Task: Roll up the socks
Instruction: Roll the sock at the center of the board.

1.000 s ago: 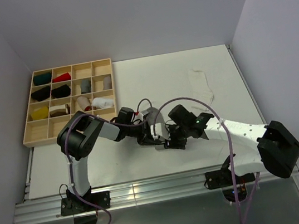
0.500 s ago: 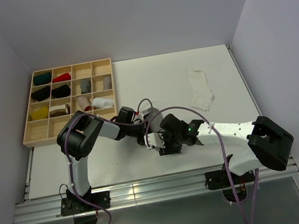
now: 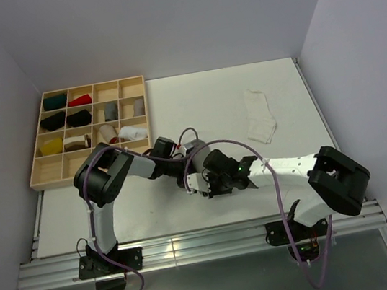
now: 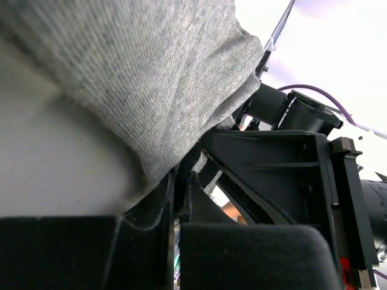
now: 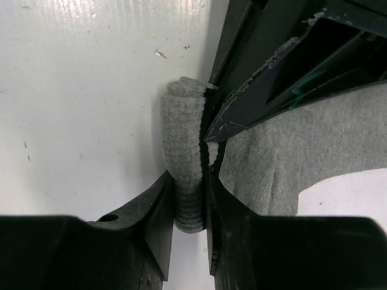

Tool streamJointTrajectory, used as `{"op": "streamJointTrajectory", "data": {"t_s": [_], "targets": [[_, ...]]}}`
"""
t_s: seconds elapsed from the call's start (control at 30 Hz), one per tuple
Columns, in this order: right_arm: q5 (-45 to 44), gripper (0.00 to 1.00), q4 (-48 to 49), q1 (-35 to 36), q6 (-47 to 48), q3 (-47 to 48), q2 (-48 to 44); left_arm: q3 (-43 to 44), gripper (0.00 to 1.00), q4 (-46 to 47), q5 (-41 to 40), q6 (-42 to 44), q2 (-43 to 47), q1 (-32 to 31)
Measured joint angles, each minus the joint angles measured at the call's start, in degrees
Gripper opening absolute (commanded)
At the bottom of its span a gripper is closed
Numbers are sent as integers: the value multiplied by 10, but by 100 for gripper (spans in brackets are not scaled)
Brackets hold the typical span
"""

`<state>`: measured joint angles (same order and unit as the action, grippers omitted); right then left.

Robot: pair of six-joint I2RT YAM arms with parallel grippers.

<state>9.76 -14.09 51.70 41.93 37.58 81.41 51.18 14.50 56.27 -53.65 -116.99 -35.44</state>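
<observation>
The grey sock point(image 5: 184, 151) lies on the white table point(image 3: 208, 99) near the arms, with one end rolled up. The right gripper point(image 5: 188, 187) pinches that roll. The left gripper point(image 4: 179, 193) is squeezed tight on the sock's flat part. The white sock point(image 3: 261, 124) lies well apart.

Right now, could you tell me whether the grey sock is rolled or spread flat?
Partly rolled: one end of the grey sock forms a roll pinched in the right gripper; the rest is unrolled.

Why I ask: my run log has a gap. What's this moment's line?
left gripper: shut on grey sock | right gripper: shut on its rolled end | white sock: lying apart, unrolled
</observation>
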Motion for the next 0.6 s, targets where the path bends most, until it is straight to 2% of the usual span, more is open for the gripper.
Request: {"op": "streamJointTrajectory", "data": {"t_s": [0.07, 0.1, 0.23, 0.4, 0.6], "targets": [[10, 23, -16, -6, 3, 11, 7, 9, 14, -21, -1, 9, 0, 0], [18, 23, -24, -11, 3, 19, 11, 14, 24, -34, -4, 15, 0, 0], [76, 23, -80, -51, 9, 60, 37, 29, 41, -67, -21, 31, 10, 0], [144, 23, -143, -110, 24, 89, 57, 30, 45, -68, -89, 35, 49, 3], [206, 23, -243, -156, 54, 142, 105, -5, 39, -22, -183, 28, 91, 19]]}}
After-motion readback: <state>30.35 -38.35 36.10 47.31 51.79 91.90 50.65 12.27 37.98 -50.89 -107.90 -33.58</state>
